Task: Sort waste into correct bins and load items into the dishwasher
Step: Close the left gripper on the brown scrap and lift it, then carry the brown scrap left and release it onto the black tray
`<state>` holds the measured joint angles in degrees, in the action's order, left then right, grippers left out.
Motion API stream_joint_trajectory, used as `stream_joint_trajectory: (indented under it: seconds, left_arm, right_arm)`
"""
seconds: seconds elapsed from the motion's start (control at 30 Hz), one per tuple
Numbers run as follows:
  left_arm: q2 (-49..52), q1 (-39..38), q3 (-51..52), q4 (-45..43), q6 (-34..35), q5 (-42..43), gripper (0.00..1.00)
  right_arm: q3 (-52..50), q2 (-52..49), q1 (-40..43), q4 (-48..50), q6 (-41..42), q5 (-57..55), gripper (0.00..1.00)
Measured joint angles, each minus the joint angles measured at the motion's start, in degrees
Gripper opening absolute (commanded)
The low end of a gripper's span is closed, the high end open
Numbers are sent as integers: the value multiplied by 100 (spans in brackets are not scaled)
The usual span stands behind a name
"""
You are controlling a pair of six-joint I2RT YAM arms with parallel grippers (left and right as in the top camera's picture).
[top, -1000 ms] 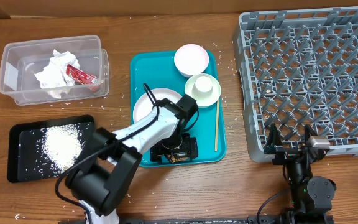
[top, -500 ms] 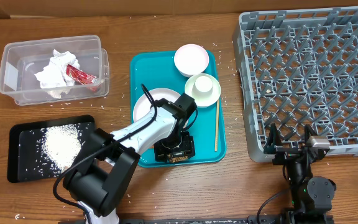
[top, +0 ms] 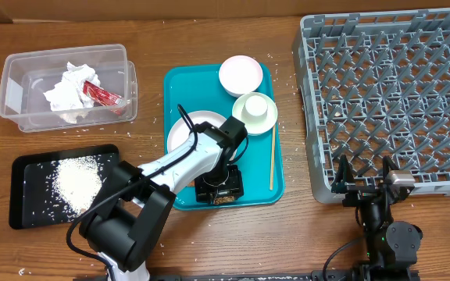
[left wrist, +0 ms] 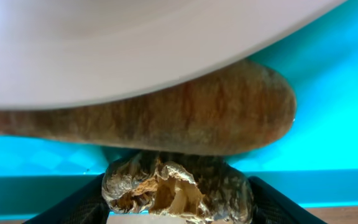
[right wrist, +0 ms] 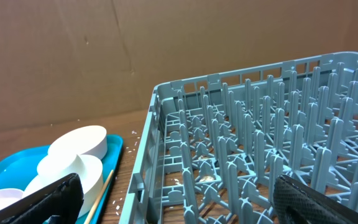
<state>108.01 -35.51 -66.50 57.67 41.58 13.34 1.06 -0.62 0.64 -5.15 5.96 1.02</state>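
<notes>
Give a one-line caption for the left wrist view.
Left gripper straddles a brown crumbly food lump beside an orange carrot-like stick near a flat white plate.

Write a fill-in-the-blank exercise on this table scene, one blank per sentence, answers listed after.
The clear tub holds a crumpled napkin and a ___ wrapper.
The black tray is speckled with white ___.
On the teal tray, the left gripper flanks a ___ lump.
The grey rack holds ___ dishes.
Answers: red; rice; brown; no.
</notes>
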Motion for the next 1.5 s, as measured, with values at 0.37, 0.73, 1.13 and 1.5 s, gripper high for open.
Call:
stream_joint_trajectory:
  seconds: [0.37,0.73,1.13,1.5]
  left_arm:
    - [0,2,-409,525,-2,-92,68]
    - [9,778,-1349,1915,-22,-756,68]
    - [11,2892,-2330,2874,-297,-1694,70]
    - [11,4922,-2330,2590,-321,-1843,71]
  right_arm:
    - [0,0,2,0,-2,2,100]
    - [0,0,0,-2,-2,2,100]
    - [0,0,2,0,-4,2,100]
    - [0,0,0,-2,-2,2,100]
